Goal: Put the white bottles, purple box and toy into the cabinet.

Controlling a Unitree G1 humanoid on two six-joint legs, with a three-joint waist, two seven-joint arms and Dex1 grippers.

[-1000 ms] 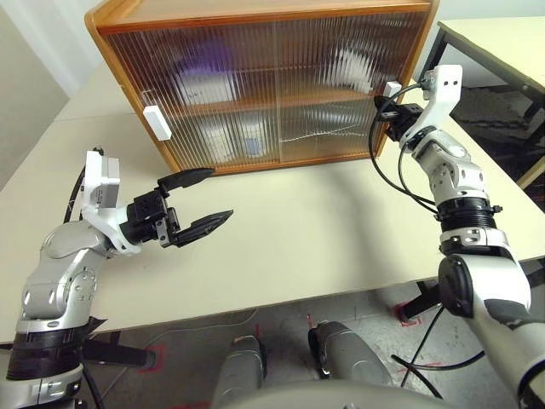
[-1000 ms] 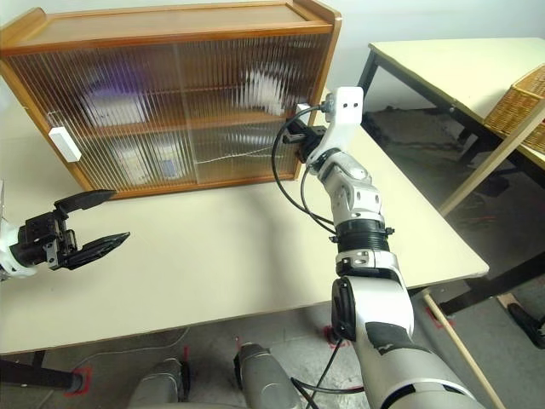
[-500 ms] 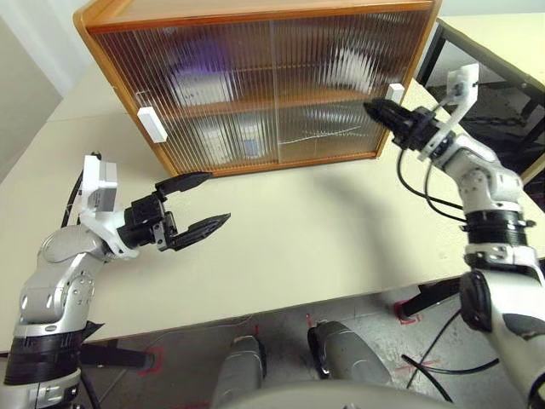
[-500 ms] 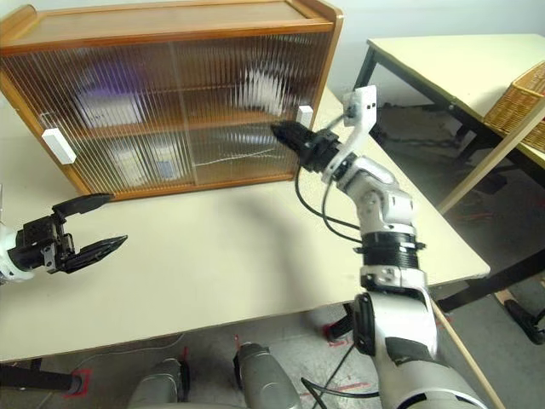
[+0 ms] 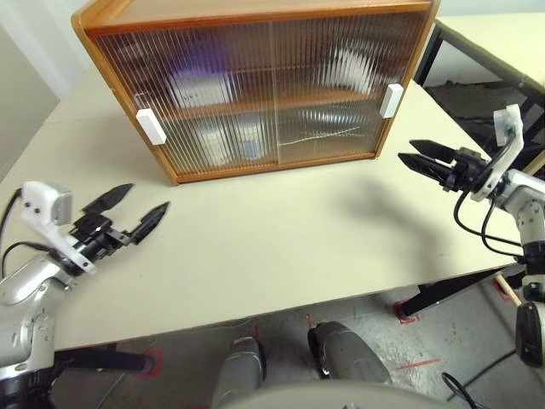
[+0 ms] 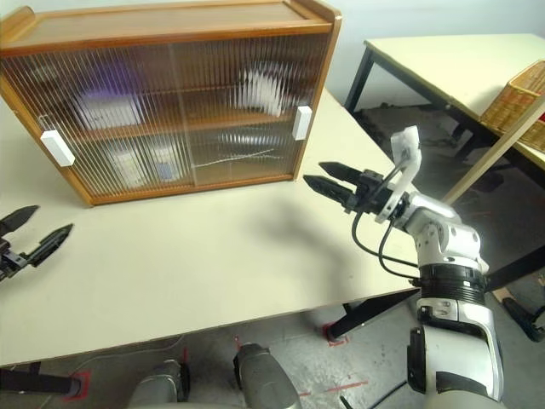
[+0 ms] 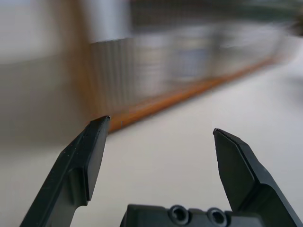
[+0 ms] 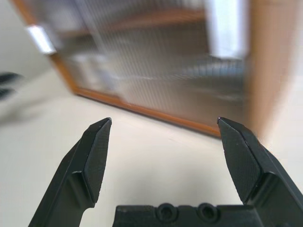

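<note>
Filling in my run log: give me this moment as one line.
cabinet: doors shut, items blurred behind | left gripper: open, empty | right gripper: open, empty, off handle | table

The right claw (image 6: 332,177) has let go of the white handle (image 6: 301,123) at the cabinet (image 6: 170,25)'s right end, spread its fingers wide and drawn back off it, now hanging clear over the table (image 6: 213,256)'s right part; the left claw (image 5: 136,204) has swung away leftward and turned from pointing across the table to pointing toward the cabinet.
</note>
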